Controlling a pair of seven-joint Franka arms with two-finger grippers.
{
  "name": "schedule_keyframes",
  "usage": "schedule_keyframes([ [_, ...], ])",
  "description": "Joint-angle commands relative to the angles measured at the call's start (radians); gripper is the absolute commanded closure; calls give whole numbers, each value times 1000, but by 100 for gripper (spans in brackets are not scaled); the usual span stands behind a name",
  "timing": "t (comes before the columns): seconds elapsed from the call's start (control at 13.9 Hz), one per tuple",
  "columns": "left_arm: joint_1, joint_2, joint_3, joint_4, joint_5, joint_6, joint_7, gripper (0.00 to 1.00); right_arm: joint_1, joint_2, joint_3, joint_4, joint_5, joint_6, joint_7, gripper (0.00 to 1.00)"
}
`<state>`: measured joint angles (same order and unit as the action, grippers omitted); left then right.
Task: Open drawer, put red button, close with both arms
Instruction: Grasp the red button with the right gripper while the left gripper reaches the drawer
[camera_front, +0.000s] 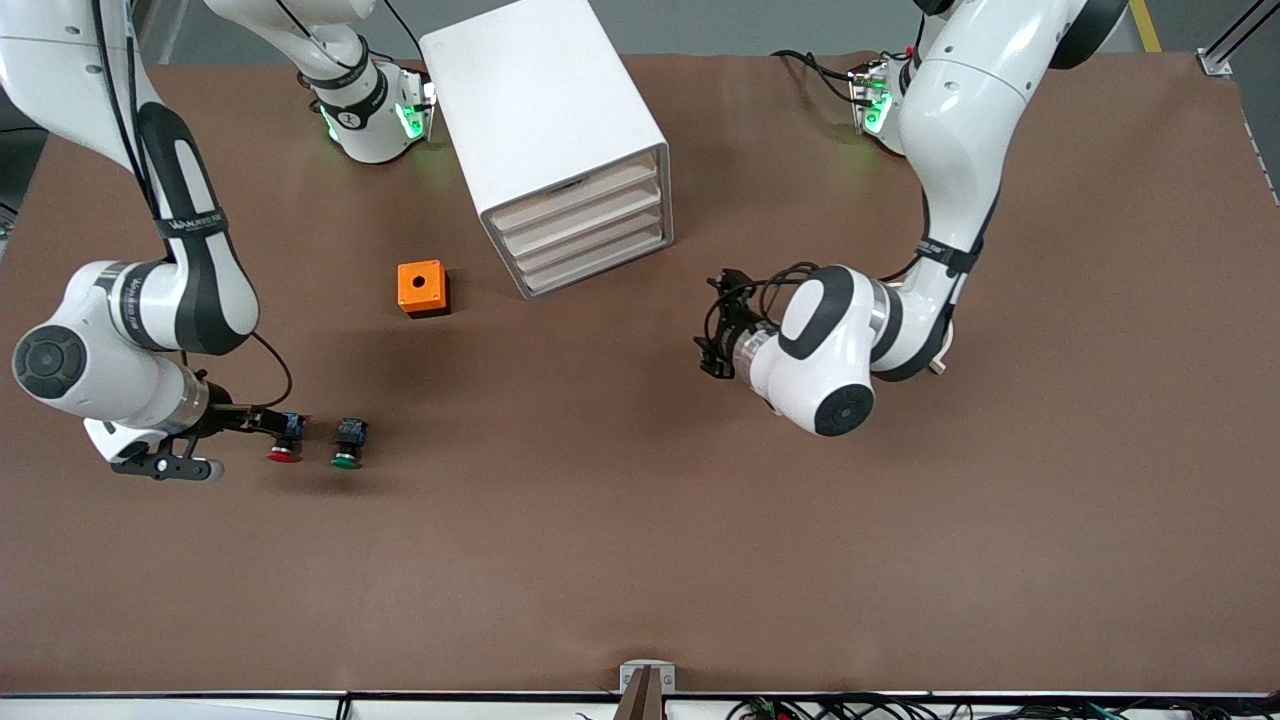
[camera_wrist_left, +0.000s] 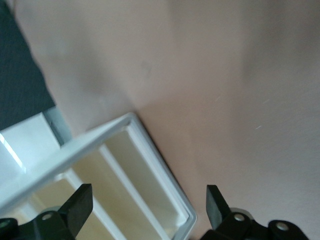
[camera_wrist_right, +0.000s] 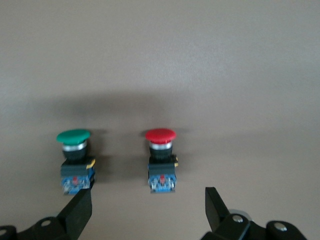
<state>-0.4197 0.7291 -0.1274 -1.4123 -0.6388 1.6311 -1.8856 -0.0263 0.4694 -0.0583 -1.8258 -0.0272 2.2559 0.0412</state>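
The red button (camera_front: 285, 443) lies on the brown table toward the right arm's end, its red cap pointing at the front camera. It also shows in the right wrist view (camera_wrist_right: 161, 161). My right gripper (camera_front: 262, 422) is open and raised near the button, with the button well below its fingertips (camera_wrist_right: 148, 212). The white drawer cabinet (camera_front: 560, 150) stands mid-table with all its drawers (camera_front: 588, 226) shut. My left gripper (camera_front: 712, 325) is open and empty, apart from the cabinet, facing its drawer fronts (camera_wrist_left: 125, 185) at the lower corner (camera_wrist_left: 147, 207).
A green-capped button (camera_front: 346, 446) lies beside the red one, toward the table's middle, and shows in the right wrist view (camera_wrist_right: 75, 161). An orange box (camera_front: 422, 288) with a round hole sits near the cabinet, farther from the front camera than the buttons.
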Motion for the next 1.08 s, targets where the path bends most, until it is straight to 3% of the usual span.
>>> schedule_keyframes([
  [0.0, -19, 21, 6, 23, -108, 1, -133, 0, -21, 54, 11, 5, -16, 42, 26, 0],
  [0.22, -79, 38, 6, 21, -191, 1, -260, 3, -23, 84, 11, 5, -19, 56, 25, 0],
  [0.5, -135, 68, 6, 19, -338, 0, -337, 28, -27, 133, 11, 5, -19, 59, 17, 0],
  [0.79, -181, 95, 6, 19, -354, -2, -407, 32, -32, 155, 11, 6, -19, 76, 14, 0],
  [0.86, -185, 95, 6, 19, -354, -5, -427, 33, -32, 156, 11, 8, -19, 77, 16, 7],
  [1.0, -200, 101, 6, 16, -355, -7, -473, 39, -32, 163, 11, 11, -19, 77, 23, 33],
])
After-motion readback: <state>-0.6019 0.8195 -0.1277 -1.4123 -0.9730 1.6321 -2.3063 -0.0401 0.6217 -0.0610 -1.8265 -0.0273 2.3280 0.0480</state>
